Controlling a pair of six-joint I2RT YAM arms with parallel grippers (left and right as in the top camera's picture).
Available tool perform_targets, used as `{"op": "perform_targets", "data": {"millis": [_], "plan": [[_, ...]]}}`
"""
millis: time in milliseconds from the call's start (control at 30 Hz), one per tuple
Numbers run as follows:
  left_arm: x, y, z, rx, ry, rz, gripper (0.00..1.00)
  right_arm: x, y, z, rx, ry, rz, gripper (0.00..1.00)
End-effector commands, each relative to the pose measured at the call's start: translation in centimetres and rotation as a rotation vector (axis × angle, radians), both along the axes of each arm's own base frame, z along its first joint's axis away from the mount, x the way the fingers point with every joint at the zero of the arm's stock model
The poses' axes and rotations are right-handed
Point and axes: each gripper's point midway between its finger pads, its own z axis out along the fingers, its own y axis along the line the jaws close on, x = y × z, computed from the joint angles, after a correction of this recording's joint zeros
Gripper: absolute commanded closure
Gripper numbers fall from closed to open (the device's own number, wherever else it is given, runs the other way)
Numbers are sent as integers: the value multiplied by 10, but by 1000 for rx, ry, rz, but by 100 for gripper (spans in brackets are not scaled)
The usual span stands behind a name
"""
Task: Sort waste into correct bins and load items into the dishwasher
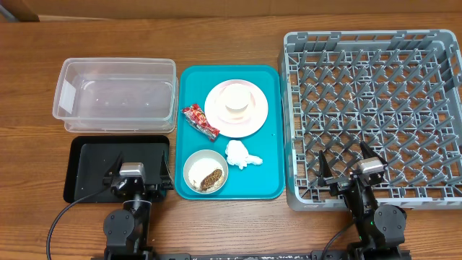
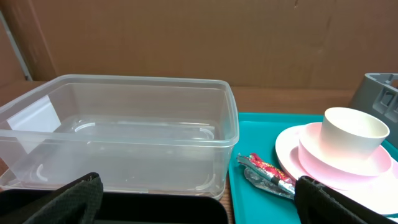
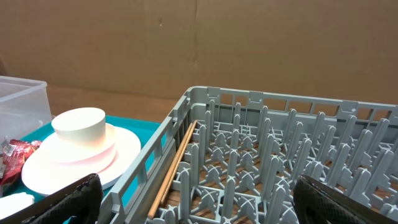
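A teal tray holds the red wrapper (image 1: 200, 120), the crumpled tissue (image 1: 242, 154), a pink-white plate (image 1: 216, 115) with a white cup (image 1: 236, 101) on it, and a white bowl (image 1: 206, 172) with grains and brown crumbs. The clear tub (image 1: 115, 97) and black tray (image 1: 90, 162) lie left, the grey dish rack (image 1: 289, 108) right. My left gripper (image 1: 132, 173) is open and empty over the black tray (image 2: 161, 208), facing the tub (image 2: 124, 130) and wrapper (image 2: 267, 174). My right gripper (image 1: 364, 170) is open and empty over the rack's (image 3: 280, 162) front edge.
The teal tray (image 1: 271, 173) sits between the bins and the rack. Two thin wooden sticks lie inside the rack along its left wall. The cup (image 3: 79, 124) and plate (image 3: 124, 155) show left of the rack in the right wrist view.
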Motion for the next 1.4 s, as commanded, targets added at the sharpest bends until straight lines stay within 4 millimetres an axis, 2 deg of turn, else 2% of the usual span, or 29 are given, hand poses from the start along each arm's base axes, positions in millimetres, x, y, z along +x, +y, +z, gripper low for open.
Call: {"op": "perform_targets", "data": {"millis": [0, 1233, 1367], "plan": [[0, -1, 1, 15, -8, -5, 0, 0, 0, -1, 1, -9, -4, 0], [0, 2, 2, 20, -11, 10, 0, 0, 0, -1, 1, -9, -4, 0], [0, 3, 14, 18, -63, 20, 0, 0, 0, -1, 1, -9, -4, 0]]}}
